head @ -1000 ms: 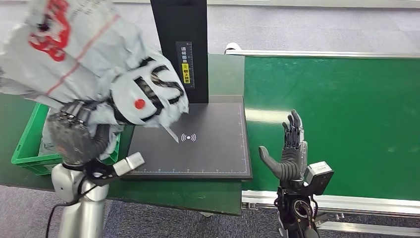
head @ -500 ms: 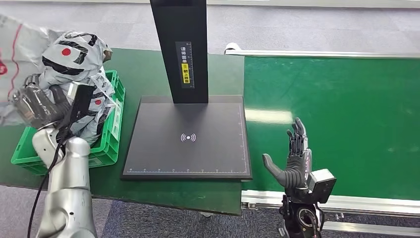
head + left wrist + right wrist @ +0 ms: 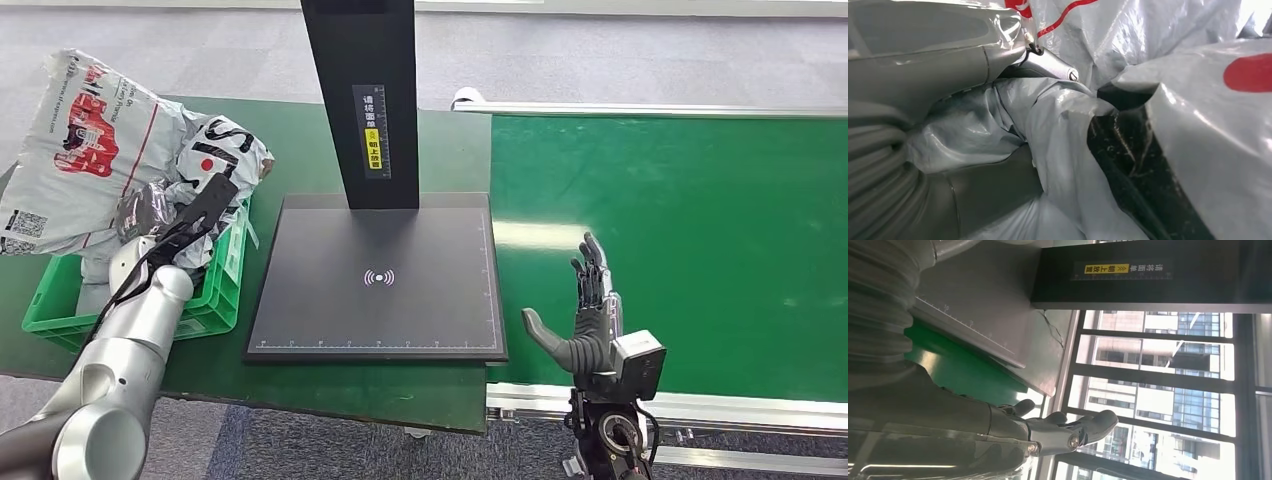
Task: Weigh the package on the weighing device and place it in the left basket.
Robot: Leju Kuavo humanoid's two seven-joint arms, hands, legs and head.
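The package [image 3: 95,150], a crumpled grey-white plastic bag with red and black print, sits over the green basket [image 3: 218,298] at the table's left and spills past its far rim. My left hand [image 3: 147,212] is sunk in the bag's folds and grips it. In the left wrist view the thumb [image 3: 938,60] and a finger pinch the plastic of the package [image 3: 1198,125]. The black scale plate [image 3: 380,290] lies bare beside the basket. My right hand [image 3: 590,325] stands open, fingers upright, at the conveyor's near edge, with its fingers [image 3: 1068,435] holding nothing.
The scale's black pillar [image 3: 362,100] rises at the back of the plate, and it is in the right wrist view too [image 3: 1148,275]. The green conveyor belt [image 3: 700,230] runs along the right. The dark green table [image 3: 380,390] ends near my body.
My left arm has swung the package from above the scale's left edge over to the basket and lowered it there. The right hand has hardly moved.
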